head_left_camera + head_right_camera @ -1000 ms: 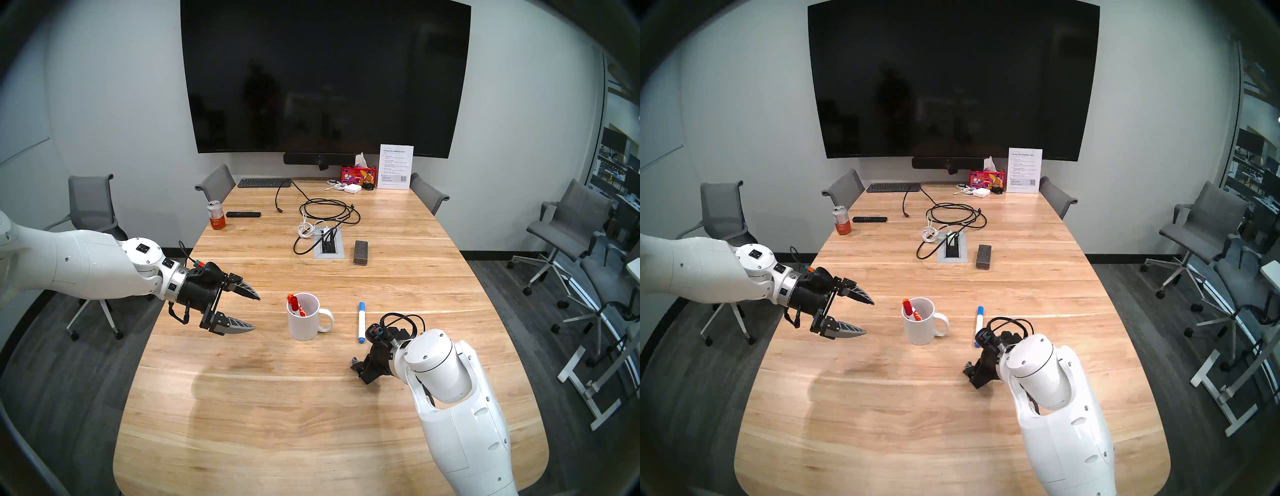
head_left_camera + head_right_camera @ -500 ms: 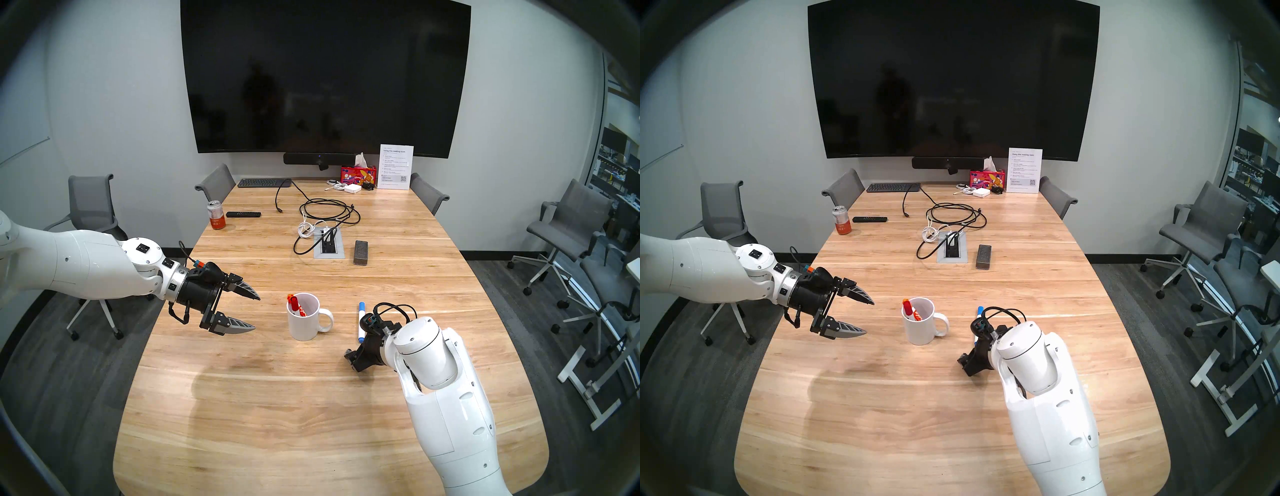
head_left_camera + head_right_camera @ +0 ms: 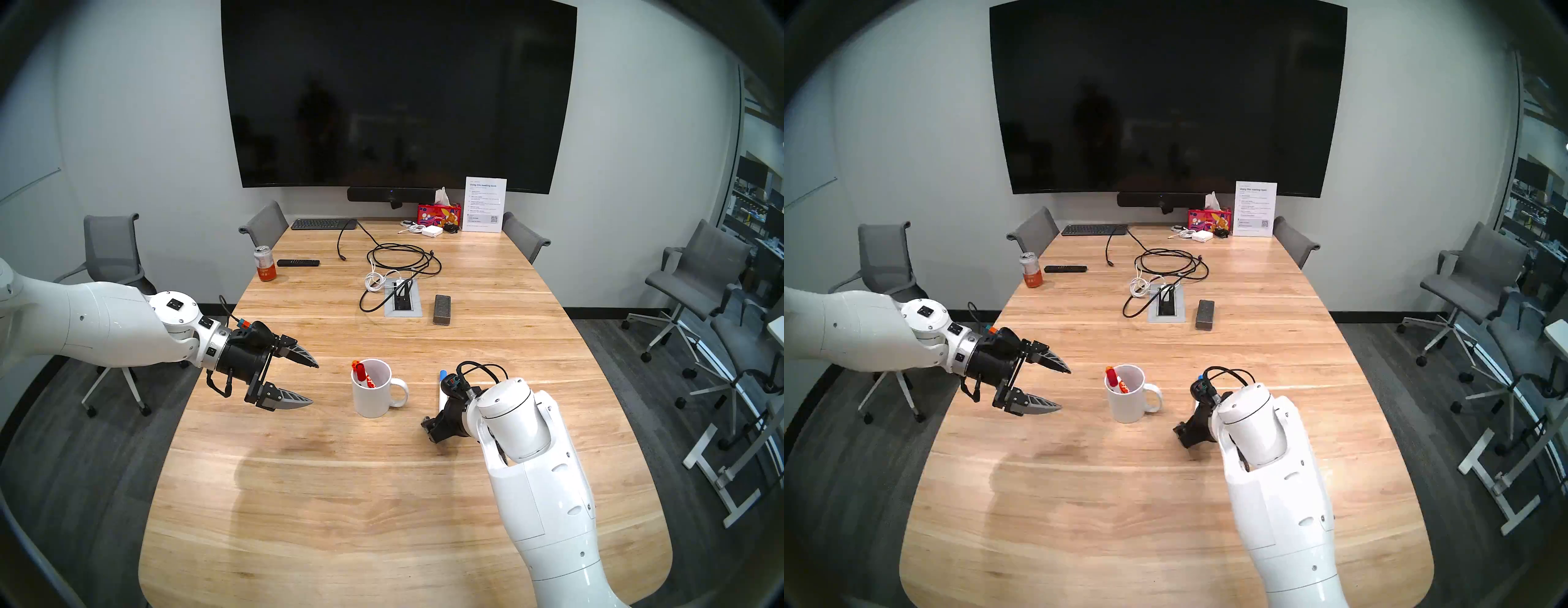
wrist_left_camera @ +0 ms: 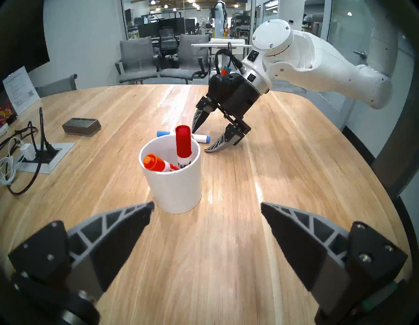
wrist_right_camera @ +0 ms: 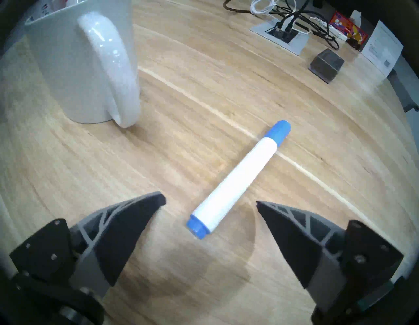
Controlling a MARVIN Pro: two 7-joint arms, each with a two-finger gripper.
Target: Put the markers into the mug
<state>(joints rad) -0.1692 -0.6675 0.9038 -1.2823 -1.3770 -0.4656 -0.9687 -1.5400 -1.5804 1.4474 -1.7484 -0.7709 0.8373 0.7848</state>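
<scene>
Reading "Using this meeting room", sign (image 3: pixel 485 204); left gripper (image 3: pixel 313 383), right gripper (image 5: pixel 210 202) both wide, empty.

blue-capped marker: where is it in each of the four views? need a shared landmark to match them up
Head stereo left: blue-capped marker right of centre, its far cap and part of its white barrel showing past the right wrist.
Head stereo right: almost wholly hidden behind the right wrist; only a speck of blue.
Left wrist: centre, behind the mug, under the right gripper.
Right wrist: centre, flat on the table.
Shared landmark: white mug.
</scene>
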